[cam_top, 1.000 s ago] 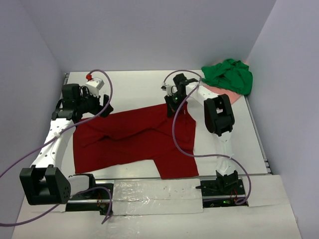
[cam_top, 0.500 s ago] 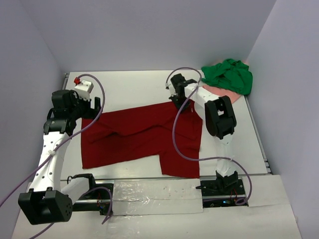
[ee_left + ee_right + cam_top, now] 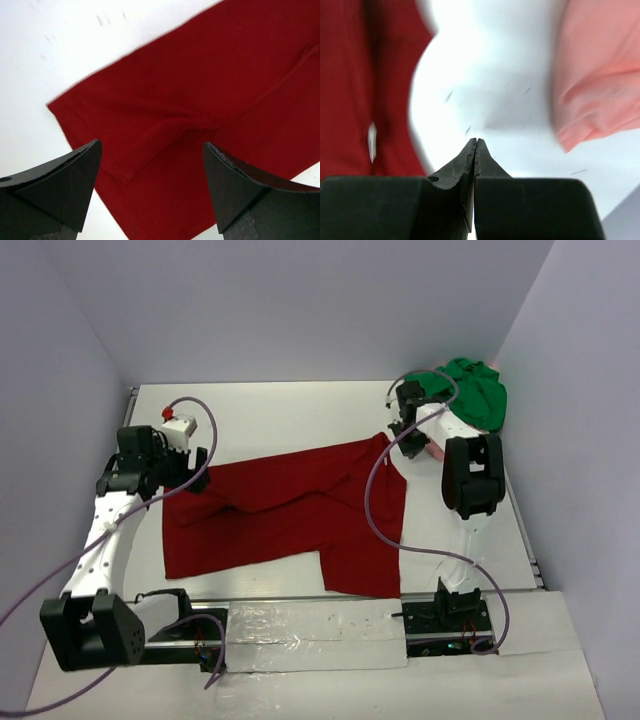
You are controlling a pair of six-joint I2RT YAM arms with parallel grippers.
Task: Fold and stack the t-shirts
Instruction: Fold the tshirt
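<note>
Spreading step, I'd say: red t-shirt (image 3: 285,510) lies rumpled in the middle of the bench (image 3: 270,415), left claw (image 3: 151,146) wide apart over its left edge, right claw (image 3: 476,142) pinched together on nothing near the pink shirt (image 3: 590,100); next likely needs both corners gripped and tugged flat.

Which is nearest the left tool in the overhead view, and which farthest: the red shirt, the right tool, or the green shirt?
1. Red shirt, right under the left tool.
2. Right tool, by that shirt's far right corner.
3. Green shirt, in the far right corner.
</note>
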